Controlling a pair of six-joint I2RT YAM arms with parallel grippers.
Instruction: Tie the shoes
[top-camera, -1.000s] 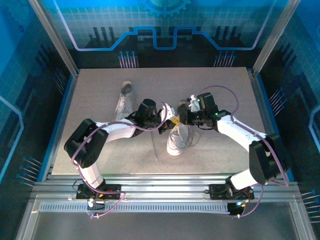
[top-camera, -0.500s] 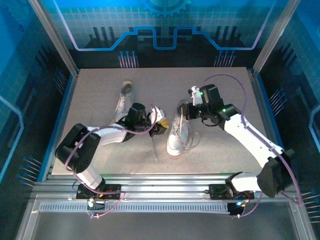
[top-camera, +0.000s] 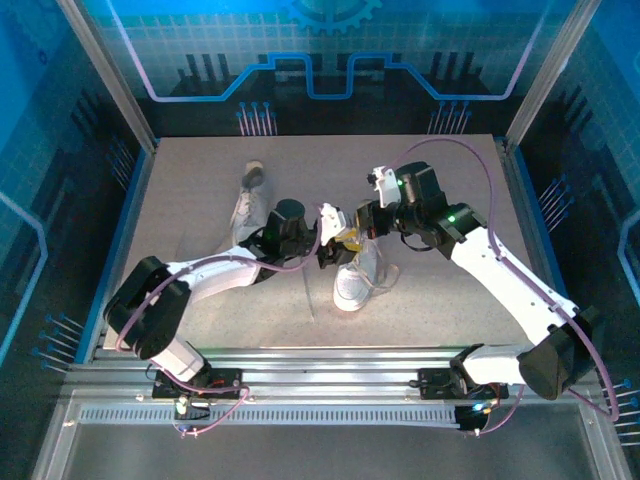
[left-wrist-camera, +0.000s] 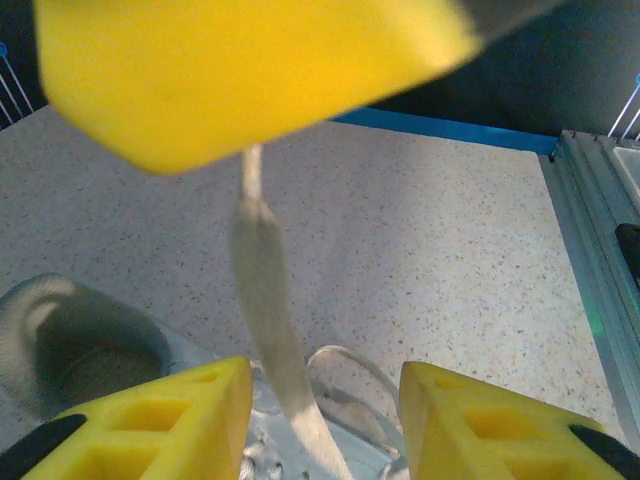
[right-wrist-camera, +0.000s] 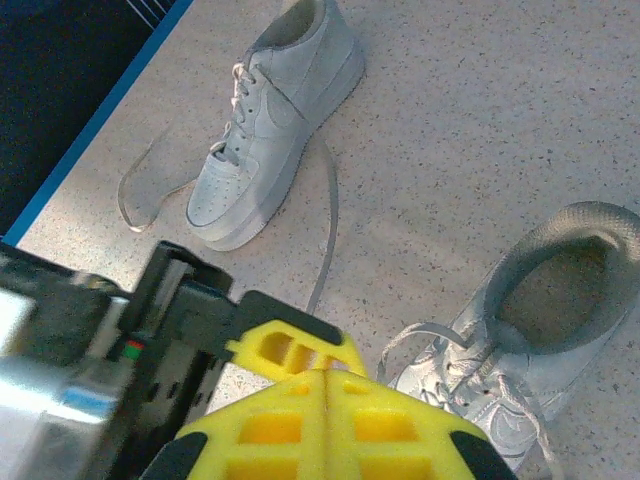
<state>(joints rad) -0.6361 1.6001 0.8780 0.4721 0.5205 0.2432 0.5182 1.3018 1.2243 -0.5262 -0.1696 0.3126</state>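
- The first shoe (top-camera: 245, 205) lies at the left of the speckled worktop (top-camera: 180, 200), dark opening toward the far edge, well apart from its mate
- The left jaws reach in near the middle of the worktop and stand released: their yellow fingers (left-wrist-camera: 150, 420) are apart, one on each side of a lace (left-wrist-camera: 265, 300), touching it nowhere
- The lace rises from the second shoe (top-camera: 355, 275) between those fingers
- The second shoe stands just right of the left jaws, toe toward the near edge, loose lace loops along its right side
- The right jaws hang over that shoe's far end, clenched: their yellow fingers (right-wrist-camera: 325, 400) are pressed together without a gap, pinching the lace's upper end
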